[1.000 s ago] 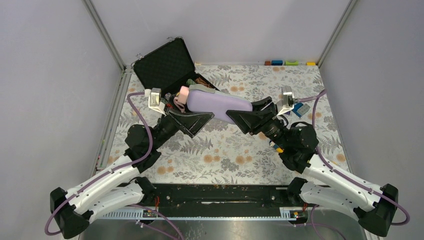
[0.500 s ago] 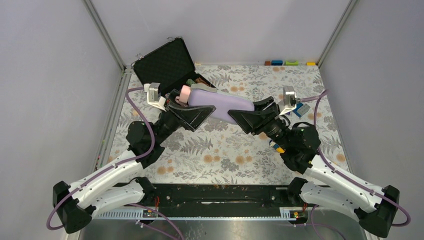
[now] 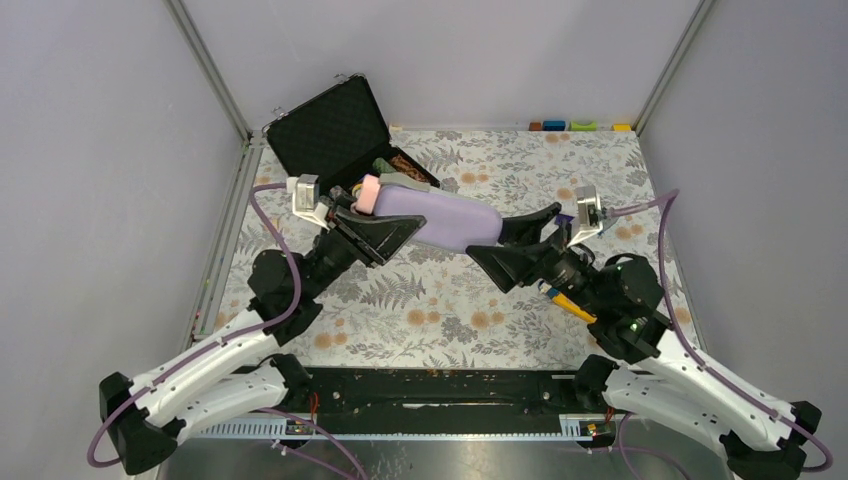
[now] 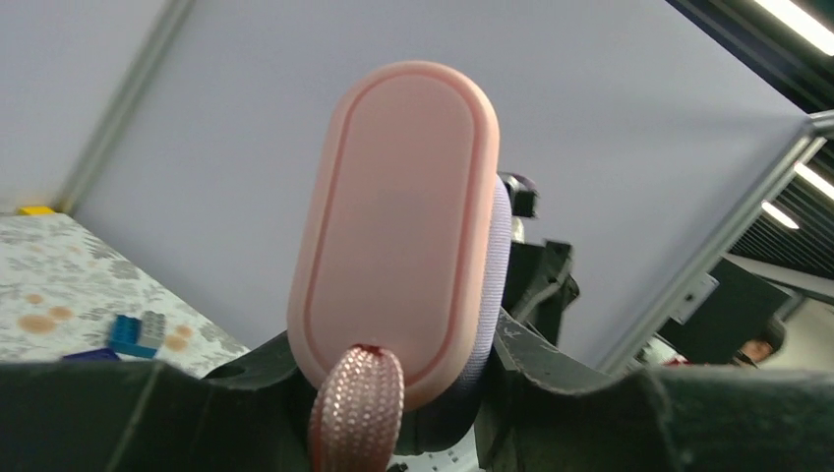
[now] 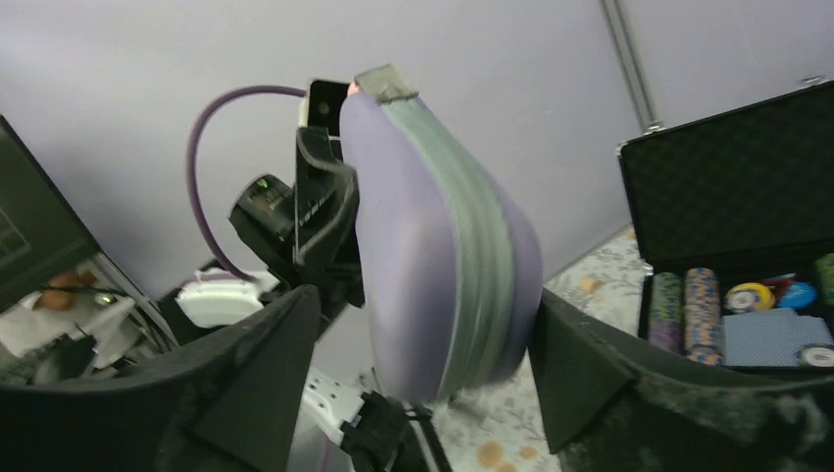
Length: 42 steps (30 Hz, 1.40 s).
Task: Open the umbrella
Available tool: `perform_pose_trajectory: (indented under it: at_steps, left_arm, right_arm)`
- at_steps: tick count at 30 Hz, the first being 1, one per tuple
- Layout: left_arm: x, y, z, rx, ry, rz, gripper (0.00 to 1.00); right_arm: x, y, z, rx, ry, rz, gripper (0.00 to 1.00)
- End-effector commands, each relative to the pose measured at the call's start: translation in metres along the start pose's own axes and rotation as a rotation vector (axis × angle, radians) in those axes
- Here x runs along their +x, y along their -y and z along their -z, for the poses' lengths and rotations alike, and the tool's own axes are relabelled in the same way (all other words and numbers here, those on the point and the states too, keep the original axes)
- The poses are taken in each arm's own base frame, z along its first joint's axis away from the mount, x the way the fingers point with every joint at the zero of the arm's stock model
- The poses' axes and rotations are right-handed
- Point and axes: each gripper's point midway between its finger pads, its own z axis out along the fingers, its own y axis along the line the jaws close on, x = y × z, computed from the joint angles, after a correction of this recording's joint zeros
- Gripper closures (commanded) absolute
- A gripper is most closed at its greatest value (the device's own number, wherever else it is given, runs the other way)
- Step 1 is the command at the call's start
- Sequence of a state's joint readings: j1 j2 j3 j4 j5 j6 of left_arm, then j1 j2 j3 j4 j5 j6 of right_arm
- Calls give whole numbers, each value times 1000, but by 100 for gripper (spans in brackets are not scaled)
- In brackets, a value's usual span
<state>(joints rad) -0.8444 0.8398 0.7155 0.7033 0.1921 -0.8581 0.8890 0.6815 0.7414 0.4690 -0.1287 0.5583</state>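
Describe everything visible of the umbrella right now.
The umbrella is folded inside a lilac fabric sleeve, so no canopy or shaft shows. Only its smooth, pale pink oval handle, plastic by the look, and a pink braided strap stick out at the left end. It hangs roughly level above the table, with the left tool shut around the handle end. The sleeved far end sits between the fingers of the open right tool; contact there cannot be told.
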Motion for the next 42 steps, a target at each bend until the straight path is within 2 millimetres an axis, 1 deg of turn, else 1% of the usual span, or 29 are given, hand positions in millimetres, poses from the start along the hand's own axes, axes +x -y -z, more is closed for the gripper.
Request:
perform_pose_trajectory:
  at_steps: [1,3,6,9,11,13,16,18,22,24,28,30,32,38,39,42]
  left_arm:
    - [-55,21,5,-4,195,-27,100]
    - [-54,17,6,-40,182,-10,100]
    - [-52,9,9,-104,161,18,100]
    - [-48,2,12,-160,133,34,100]
    - [-49,-5,14,-198,138,43,100]
    - [-47,-8,16,-218,135,56,100]
    - [-45,-12,19,-247,130,70,100]
    - [-44,-16,21,-269,130,75,100]
    - [-45,-18,24,-283,139,79,100]
    - [-46,-18,25,-284,140,81,100]
    - [-45,-20,27,-296,139,81,100]
    - [-45,-21,28,-300,137,80,100]
    - [-44,-22,29,-309,135,81,100]
    - [-43,-27,33,-327,132,86,100]
    - [-43,-28,34,-330,132,85,100]
    - [-42,-30,35,-337,128,91,100]
  right_arm:
    - [2,6,18,32,-34,112,12]
    - [13,11,25,36,-80,169,8]
    - [36,22,37,24,-182,280,8]
    - [51,43,43,62,-219,386,8]
    - [53,54,43,93,-209,434,10]
    - [53,59,40,95,-185,465,15]
    - [51,60,31,79,-139,493,20]
    - [52,59,26,62,-123,518,21]
    - [57,60,16,63,-136,581,26]
    - [60,61,13,74,-145,618,34]
    - [63,64,7,103,-158,647,54]
    - [64,64,5,108,-156,645,60]
    - [64,65,2,111,-157,639,62]
    - [68,64,-5,104,-167,640,62]
    - [68,65,-6,105,-168,643,64]
    - [68,65,-8,107,-171,653,79]
